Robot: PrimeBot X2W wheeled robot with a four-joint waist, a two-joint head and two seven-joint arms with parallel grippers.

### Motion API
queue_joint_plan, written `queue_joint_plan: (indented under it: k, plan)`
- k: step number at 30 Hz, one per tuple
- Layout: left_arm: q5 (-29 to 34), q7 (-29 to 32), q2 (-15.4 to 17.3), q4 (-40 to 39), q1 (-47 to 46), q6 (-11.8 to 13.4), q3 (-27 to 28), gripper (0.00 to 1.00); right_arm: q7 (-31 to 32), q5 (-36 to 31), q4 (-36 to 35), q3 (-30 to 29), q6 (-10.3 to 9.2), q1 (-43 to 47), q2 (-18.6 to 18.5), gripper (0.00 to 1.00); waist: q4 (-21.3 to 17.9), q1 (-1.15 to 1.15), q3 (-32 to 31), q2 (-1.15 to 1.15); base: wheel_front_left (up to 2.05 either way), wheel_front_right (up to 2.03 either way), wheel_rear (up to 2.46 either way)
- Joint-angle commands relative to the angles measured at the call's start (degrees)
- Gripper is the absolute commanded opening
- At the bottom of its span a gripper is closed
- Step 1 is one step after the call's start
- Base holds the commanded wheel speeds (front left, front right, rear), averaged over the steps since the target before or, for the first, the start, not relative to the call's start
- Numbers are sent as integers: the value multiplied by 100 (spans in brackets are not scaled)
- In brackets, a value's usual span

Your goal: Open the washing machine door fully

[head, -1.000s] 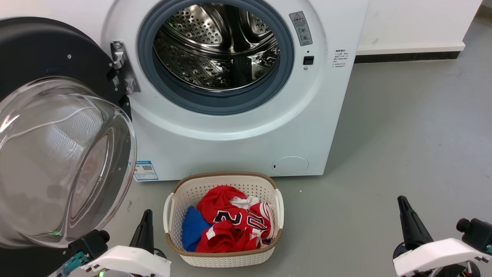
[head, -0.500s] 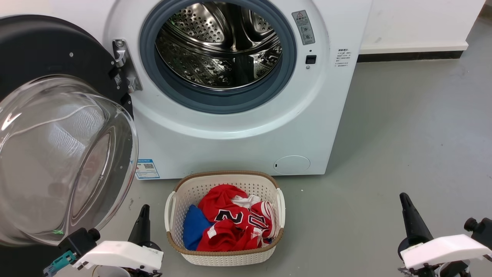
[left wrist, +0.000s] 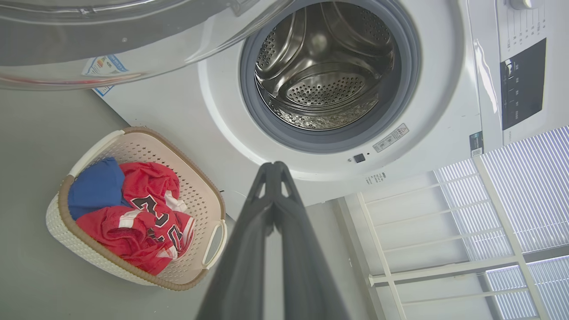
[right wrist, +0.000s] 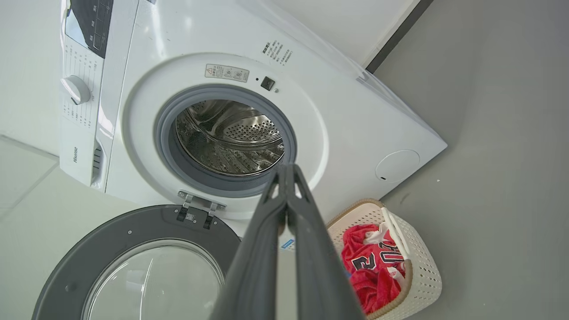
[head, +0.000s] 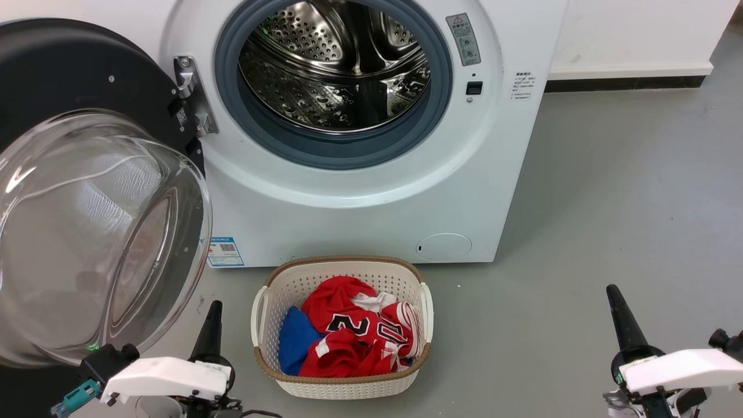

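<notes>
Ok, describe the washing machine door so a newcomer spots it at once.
Find the big white washing machine facing the head camera, its steel drum open. On that view's left, hinged to the machine's front, stands the washing machine door, swung wide. It is the large round black disc with a clear bulging glass bowl, unlike the grey-ringed drum or the white basket of clothes.

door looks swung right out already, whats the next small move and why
Probably none on the door: I would just park both arms. The door hangs swung wide to the left of the washer, leaving the drum opening fully uncovered. The left gripper and right gripper sit low, both shut on nothing and apart from the door.
</notes>
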Motion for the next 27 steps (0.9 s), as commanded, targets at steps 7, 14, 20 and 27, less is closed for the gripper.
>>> queue_joint_plan:
  k: [7,14,20,27]
  plan:
    - [-440,124,-30,-70,-156,-93,119,0,82,518,7,-48,1,-203,17,0,18,0,12,0,0,0,0]
    - [-796,229,-59,-78,-186,-141,194,0,143,925,55,-79,1,-250,22,0,37,0,24,0,0,0,0]
    - [-1085,314,-84,-83,-208,-175,264,0,199,1259,92,-105,1,-282,27,0,52,0,34,0,0,0,0]
    - [-1491,428,-106,-88,-218,-233,349,0,272,1728,140,-140,0,-352,34,0,76,0,49,0,0,0,0]
